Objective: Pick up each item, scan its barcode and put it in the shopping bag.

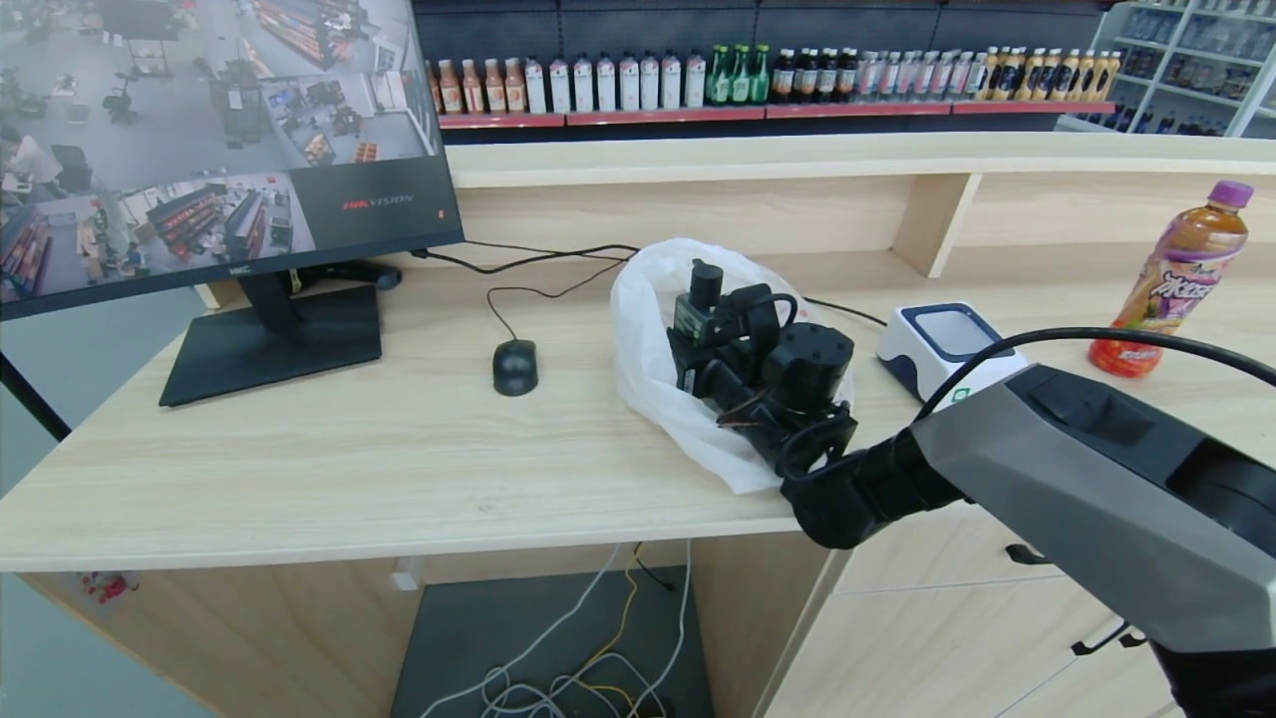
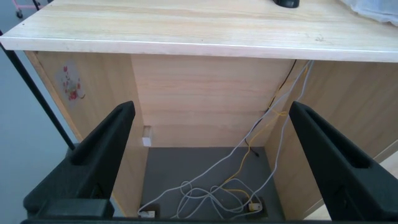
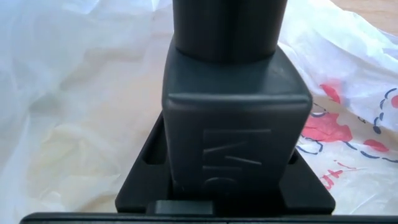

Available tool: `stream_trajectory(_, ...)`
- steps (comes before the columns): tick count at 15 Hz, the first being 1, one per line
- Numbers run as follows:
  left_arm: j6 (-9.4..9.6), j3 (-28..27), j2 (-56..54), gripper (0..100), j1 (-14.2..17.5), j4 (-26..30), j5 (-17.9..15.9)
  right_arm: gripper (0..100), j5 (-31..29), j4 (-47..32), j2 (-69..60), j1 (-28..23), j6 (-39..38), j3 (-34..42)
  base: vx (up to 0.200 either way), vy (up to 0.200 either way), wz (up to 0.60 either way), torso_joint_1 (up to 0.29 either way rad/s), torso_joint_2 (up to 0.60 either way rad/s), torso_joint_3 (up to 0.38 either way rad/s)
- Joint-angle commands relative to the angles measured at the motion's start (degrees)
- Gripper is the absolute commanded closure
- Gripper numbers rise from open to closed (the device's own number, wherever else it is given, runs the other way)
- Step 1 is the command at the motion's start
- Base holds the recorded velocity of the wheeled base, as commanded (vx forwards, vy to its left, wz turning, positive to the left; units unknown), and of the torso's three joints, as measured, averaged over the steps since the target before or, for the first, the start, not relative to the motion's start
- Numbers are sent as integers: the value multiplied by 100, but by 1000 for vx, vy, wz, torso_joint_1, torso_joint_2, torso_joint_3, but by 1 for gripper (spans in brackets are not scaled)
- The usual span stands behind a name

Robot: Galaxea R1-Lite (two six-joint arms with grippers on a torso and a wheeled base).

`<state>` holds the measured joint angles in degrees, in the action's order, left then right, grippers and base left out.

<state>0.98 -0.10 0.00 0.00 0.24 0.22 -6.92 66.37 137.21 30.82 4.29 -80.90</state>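
Light wood worktop spans the scene. Big black flat monitor stands at its far left on a square base. Grey and black right arm comes in from the right, with its wrist down in the open mouth of the white plastic shopping bag, which sits mid-worktop. Right pincer is inside the bag; a dark grey blocky item sits right in front of its camera against the bag's film; the fingers are partly open and most likely grip it. Left pincer is spread wide, nothing in it, low in front of the worktop edge, facing loose cables underneath. Orange drink bottle with a purple cap is upright at far right, well apart from the bag. White and navy barcode scanner sits just right of the bag. Small black mouse lies left of the bag.
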Motion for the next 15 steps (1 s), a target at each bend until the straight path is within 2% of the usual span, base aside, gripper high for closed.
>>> stream_trajectory(1, -1, 1, 0, 0, 0, 2, 4, 100, -2, 8, 43, 3, 2, -5, 0, 0, 0, 0, 0, 0)
stream_trajectory(4, -1, 1, 0, 0, 0, 2, 4, 100, -2, 17, 34, -14, 2, -5, 0, 0, 0, 0, 0, 0)
stream_trajectory(5, -1, 1, 0, 0, 9, 2, 4, 0, -11, 17, 26, -14, 2, -5, 0, 0, 0, 0, 0, 0)
stream_trajectory(8, -1, 1, 0, 0, 0, 2, 4, 0, -292, 201, -1, -14, -7, -31, 0, 0, 0, 0, 0, 0)
stream_trajectory(15, -27, 1, 0, 0, 9, -7, 4, 0, -336, 465, -300, -14, -7, 83, 0, 0, 0, 0, 0, 0)
